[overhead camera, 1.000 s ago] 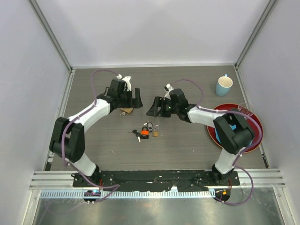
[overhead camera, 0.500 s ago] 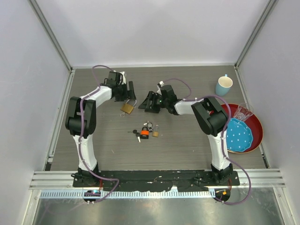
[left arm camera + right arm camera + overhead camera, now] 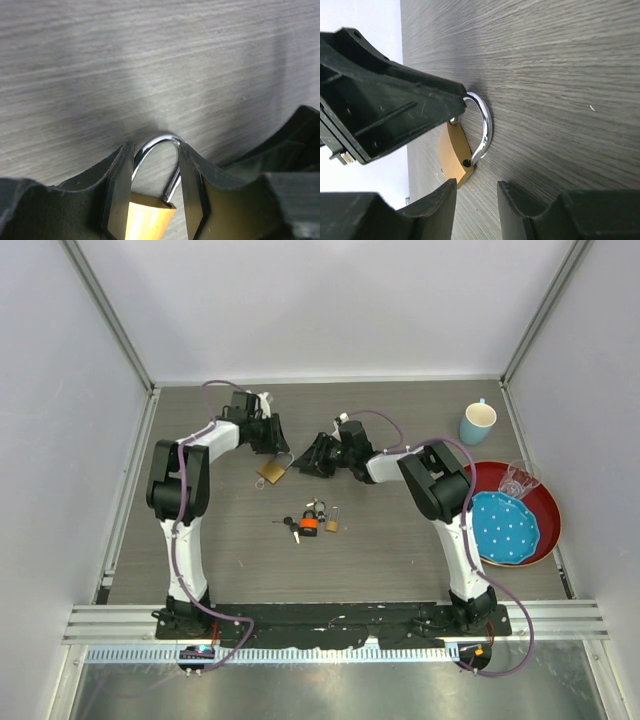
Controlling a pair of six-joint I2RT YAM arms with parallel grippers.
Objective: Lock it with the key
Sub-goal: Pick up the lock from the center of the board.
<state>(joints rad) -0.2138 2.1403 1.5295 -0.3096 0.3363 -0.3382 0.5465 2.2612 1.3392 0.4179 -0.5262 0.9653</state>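
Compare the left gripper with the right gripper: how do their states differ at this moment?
The left gripper is part open around the shackle of the brass padlock; the right gripper is open and holds nothing. The left gripper's fingers touch the padlock, while the right gripper's fingers stop short of it, apart. Shared: both sit low over the table, facing each other across that padlock.

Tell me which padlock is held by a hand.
None yet; the larger brass padlock has the left hand's part open fingers around its shackle; the orange padlock and small brass padlock lie untouched.
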